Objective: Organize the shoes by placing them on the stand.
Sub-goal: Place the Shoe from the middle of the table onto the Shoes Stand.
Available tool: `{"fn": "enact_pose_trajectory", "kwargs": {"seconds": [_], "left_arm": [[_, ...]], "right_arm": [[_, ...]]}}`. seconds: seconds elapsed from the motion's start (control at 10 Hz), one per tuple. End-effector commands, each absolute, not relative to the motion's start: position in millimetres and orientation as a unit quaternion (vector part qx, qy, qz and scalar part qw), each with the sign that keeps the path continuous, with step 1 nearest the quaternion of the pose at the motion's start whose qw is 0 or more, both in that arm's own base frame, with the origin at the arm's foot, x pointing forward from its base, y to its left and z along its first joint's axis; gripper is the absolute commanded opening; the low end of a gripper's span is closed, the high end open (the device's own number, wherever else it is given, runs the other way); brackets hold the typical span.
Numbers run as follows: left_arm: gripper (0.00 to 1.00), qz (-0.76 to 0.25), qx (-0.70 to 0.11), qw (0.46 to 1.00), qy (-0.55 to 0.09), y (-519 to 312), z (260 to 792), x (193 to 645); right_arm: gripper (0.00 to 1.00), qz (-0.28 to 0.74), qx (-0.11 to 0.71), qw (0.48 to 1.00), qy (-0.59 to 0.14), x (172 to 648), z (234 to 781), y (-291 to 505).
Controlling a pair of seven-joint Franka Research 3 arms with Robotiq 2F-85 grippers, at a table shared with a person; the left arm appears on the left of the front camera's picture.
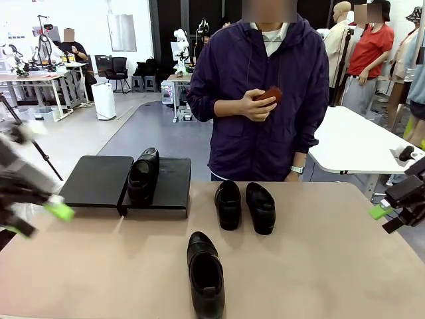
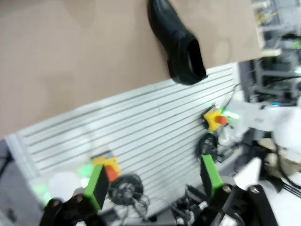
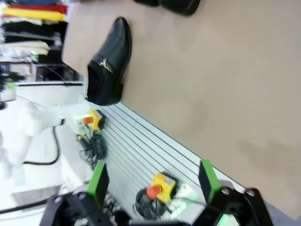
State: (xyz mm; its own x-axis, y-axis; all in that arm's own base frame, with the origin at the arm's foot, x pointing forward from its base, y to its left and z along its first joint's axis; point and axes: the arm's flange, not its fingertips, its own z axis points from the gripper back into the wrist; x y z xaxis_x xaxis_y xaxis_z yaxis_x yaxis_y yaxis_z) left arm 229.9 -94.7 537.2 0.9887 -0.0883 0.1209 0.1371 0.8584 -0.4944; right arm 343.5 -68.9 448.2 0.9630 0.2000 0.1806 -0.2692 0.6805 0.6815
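My left arm is moving well above the left side of the table (image 1: 332,266), pulled back toward my side, and it shows only as a smear in the front view. From its wrist camera the left gripper (image 2: 153,178) looks down past the near table edge, its green pads spread as wide as they go with nothing between them and nothing touching them. My right arm just pokes in at the right edge of the front view, above the table's right end. The right gripper (image 3: 153,181) is likewise fully spread and empty, well apart from every shoe. One shoe (image 1: 143,174) is on the stand (image 1: 96,181), toe pointing away from me, lying about where the two slanted panels meet. I cannot tell which panel carries it. Two more shoes (image 1: 228,204) lie side by side on the bare table right of the stand, just in front of the person. The fourth shoe (image 1: 206,274) lies alone at mid-table close to me, its heel end at the near edge. The person stands at the far side with a hand (image 1: 249,105) holding a small dark-red object (image 1: 269,95) at chest height.
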Motion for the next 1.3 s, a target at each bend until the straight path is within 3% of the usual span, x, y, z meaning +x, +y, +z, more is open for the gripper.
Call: {"fn": "enact_pose_trajectory", "kwargs": {"seconds": [0.0,0.3,0.4,0.5,0.6,0.7,0.9,1.2], "left_arm": [[1.00,-0.009,-0.198,0.980,-0.016,-208.6,501.3,242.2],[1.00,0.034,-0.152,0.987,-0.037,-302.5,440.9,274.9],[1.00,0.058,-0.108,0.991,-0.054,-314.2,432.8,281.9],[1.00,0.040,-0.143,0.984,-0.093,-305.4,459.9,283.5],[1.00,0.026,-0.149,0.988,-0.044,-308.3,430.1,250.8],[1.00,0.026,-0.149,0.988,-0.044,-308.3,430.1,250.8],[1.00,0.090,-0.134,0.983,-0.082,-316.0,417.6,297.9],[1.00,0.120,-0.127,0.983,-0.064,-315.8,390.1,322.2]], "right_arm": [[1.00,0.141,0.380,0.913,-0.047,342.9,449.1,-73.1],[1.00,0.141,0.380,0.913,-0.047,342.9,449.1,-73.1],[1.00,0.141,0.380,0.913,-0.047,342.9,449.1,-73.1],[1.00,0.141,0.380,0.913,-0.047,342.9,449.1,-73.1],[1.00,0.141,0.380,0.913,-0.047,342.9,449.1,-73.1],[1.00,0.141,0.380,0.913,-0.047,342.9,449.1,-73.1],[1.00,0.141,0.380,0.913,-0.047,342.9,449.1,-73.1],[1.00,0.141,0.380,0.913,-0.047,342.9,449.1,-73.1]]}}
